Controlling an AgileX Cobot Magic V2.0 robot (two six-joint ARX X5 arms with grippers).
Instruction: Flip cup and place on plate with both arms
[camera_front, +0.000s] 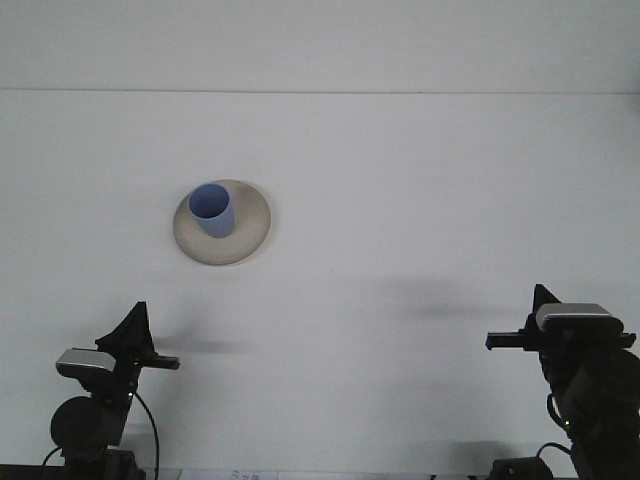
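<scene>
Table (420, 200): white, matte, fills nearly the whole front view; a faint seam runs across the far edge. Bare apart from the items below.

Right arm, with its gripper (498, 341): near right corner, dark body with a silver wrist camera on top. It sits low and well apart from the plate. It is closed. It holds nothing that I can see.

Left arm, with its gripper (160, 361): near left corner, smaller in view, dark wedge above a silver camera block. Also low, well apart from the plate, nearer to it than the right. Fingers closed.

Plate (252, 222): round, beige, left of centre on the table, flat.

Cup (212, 209): blue, standing on the plate's left part, mouth up and tilted slightly toward the camera's view, rim visible as an open oval.

Step in hand, as I judge it: cup upright and on the plate, so flip and placement look done; the left arm appears parked near home, the right is still moving to its home. Next move, if any, calls only for confirming the cup stands stable and keeping both arms clear.
</scene>
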